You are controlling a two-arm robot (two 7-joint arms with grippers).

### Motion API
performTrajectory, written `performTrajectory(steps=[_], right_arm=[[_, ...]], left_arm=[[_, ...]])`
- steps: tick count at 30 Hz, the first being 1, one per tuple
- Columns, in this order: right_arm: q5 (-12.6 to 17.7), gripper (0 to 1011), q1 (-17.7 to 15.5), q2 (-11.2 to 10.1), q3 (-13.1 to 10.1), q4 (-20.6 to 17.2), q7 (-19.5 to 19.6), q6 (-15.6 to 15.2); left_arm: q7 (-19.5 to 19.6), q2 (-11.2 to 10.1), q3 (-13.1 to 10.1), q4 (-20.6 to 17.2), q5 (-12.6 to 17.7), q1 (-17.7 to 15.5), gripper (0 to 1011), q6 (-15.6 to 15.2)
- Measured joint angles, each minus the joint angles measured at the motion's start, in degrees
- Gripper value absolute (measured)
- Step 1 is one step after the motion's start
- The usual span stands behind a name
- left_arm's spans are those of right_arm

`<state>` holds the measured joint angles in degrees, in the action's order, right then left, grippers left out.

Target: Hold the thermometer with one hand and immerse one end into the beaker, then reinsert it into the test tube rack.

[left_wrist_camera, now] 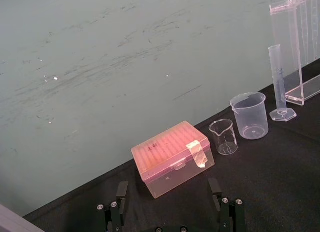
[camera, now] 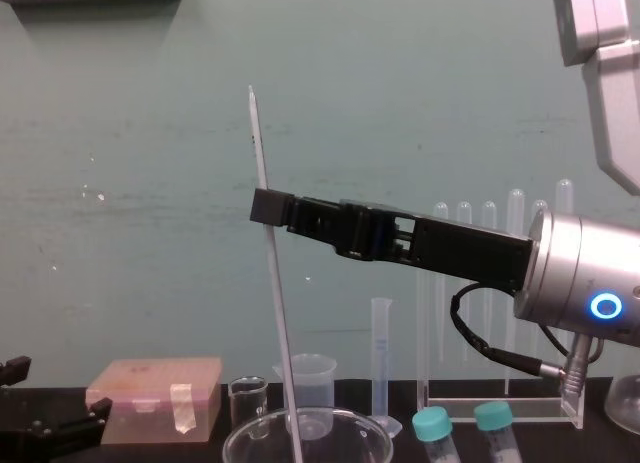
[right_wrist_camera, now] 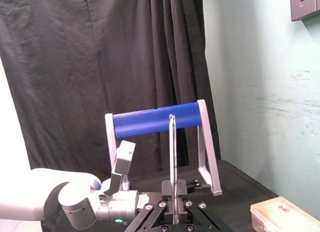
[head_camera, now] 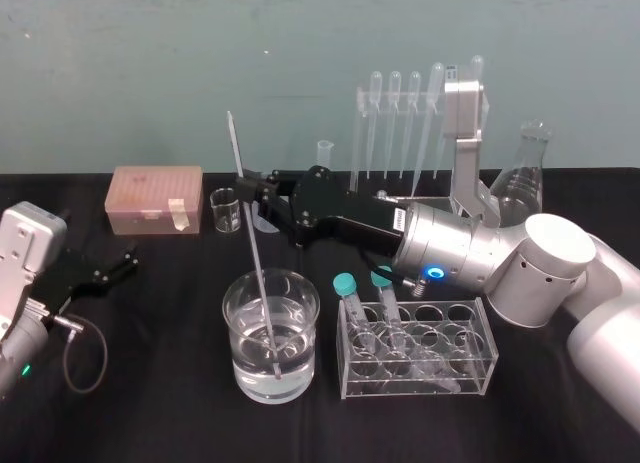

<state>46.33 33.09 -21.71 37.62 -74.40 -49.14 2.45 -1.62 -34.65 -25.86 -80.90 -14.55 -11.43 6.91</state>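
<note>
The thermometer (head_camera: 250, 253) is a long thin white rod, standing nearly upright with a slight tilt. Its lower end dips into the water in the wide glass beaker (head_camera: 300, 313) at the table's front middle. My right gripper (head_camera: 245, 191) reaches in from the right and is shut on the rod's upper part, well above the beaker rim. From the chest view the rod (camera: 275, 313) runs down from the right gripper (camera: 265, 205) into the beaker (camera: 305, 433). The tall clear test tube rack (head_camera: 400, 178) stands behind, with pipettes hanging in it. My left gripper (head_camera: 110, 268) rests open at the left.
A pink tip box (head_camera: 155, 198) and a tiny glass beaker (head_camera: 226, 209) sit at the back left. A low clear tube rack (head_camera: 420, 348) with teal-capped tubes stands right of the beaker. A conical flask (head_camera: 525, 178), a plastic spouted beaker (left_wrist_camera: 250, 116) and a graduated cylinder (left_wrist_camera: 279, 81) stand along the back.
</note>
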Motion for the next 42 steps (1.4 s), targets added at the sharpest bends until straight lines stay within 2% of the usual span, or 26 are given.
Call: performTrajectory(steps=[42], right_arm=[[-0.4, 53, -0.6, -0.6, -0.2, -1.8, 0.5, 0.0]], left_arm=[[0.0, 0.0, 0.0, 0.0, 0.0, 0.0, 1008, 0.0]])
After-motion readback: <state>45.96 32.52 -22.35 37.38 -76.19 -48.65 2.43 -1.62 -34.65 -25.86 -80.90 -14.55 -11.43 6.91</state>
